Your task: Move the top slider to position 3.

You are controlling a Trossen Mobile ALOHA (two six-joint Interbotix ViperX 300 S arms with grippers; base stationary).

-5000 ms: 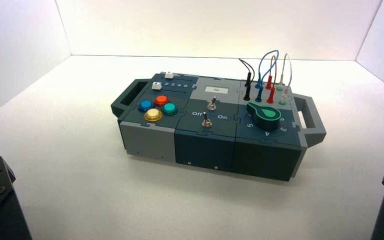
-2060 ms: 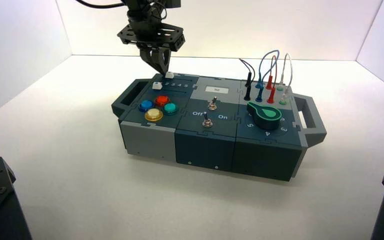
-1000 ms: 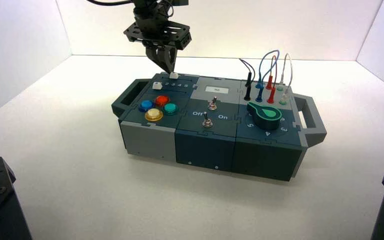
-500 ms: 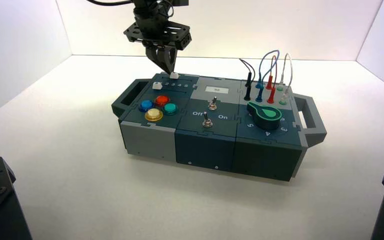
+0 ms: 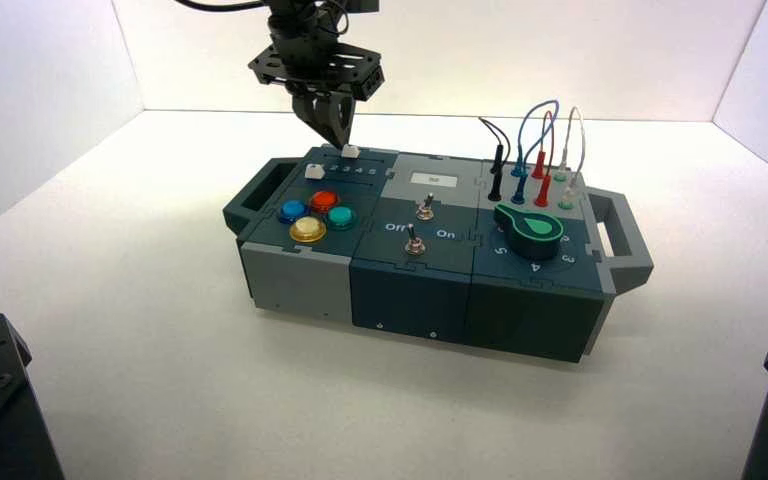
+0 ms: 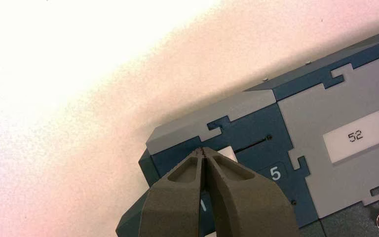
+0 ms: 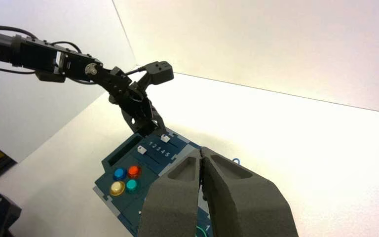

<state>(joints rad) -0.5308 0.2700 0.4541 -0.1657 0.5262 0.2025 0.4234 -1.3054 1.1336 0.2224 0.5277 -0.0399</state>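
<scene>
I am operating the left gripper [image 6: 202, 150] with its two fingers together, not clamped on anything; its tips are standing at the near-left side of the top slider [image 6: 228, 153]. The white knob is sitting just beside those tips, on the side towards the display [image 6: 356, 136], and seems to be touching them. I am judging the step as a final sideways adjustment: the knob is lying about abreast of position 3 [image 5: 347, 168], though the pincer is hiding that digit in the left wrist view, so a small shortfall is remaining possible

Procedure: I am planning on keeping the fingers together, applying light side force low on the knob, and advancing in short nudges along the slot. I am avoiding downward load, since this could be binding the knob or letting the tips skid over it. On alignment, I am intending to lift straight off without dragging; overshoot would be calling for a push from the opposite side

Orientation: the knob is standing upright from the panel. The long axis of its track [image 6: 251, 144] is running lengthwise along the box, its exposed part leading away from the pincer towards the display side. The right gripper [image 7: 201, 150] is idling well apart from the left pincer, fingers together
</scene>
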